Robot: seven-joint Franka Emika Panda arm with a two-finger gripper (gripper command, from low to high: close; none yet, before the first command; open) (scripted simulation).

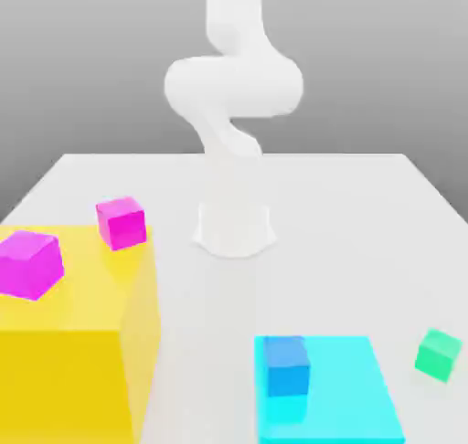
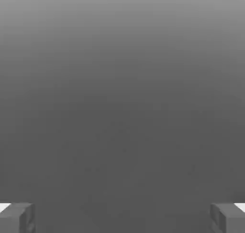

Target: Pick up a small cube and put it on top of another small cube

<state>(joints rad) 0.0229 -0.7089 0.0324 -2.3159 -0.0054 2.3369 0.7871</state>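
Two magenta cubes (image 1: 30,264) are sitting on the big yellow block (image 1: 64,360) at the exterior view's left, while a small blue cube (image 1: 287,364) is resting on the flat cyan slab (image 1: 347,396). The small plain green cube (image 1: 438,354) is lying on the white table (image 1: 347,205) just beyond the slab's right edge — apart from it. The gripper (image 2: 122,216) is hanging with its jaws spread wide — holding nothing.

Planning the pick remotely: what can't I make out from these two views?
- Arm: exterior view's top edge cuts off its upper part, pincer included.
- Yellow block and cyan slab: bottom edge cuts both.
- Pincer: hand view's bottom corners cut its fingertips; they stand wide apart over plain grey.
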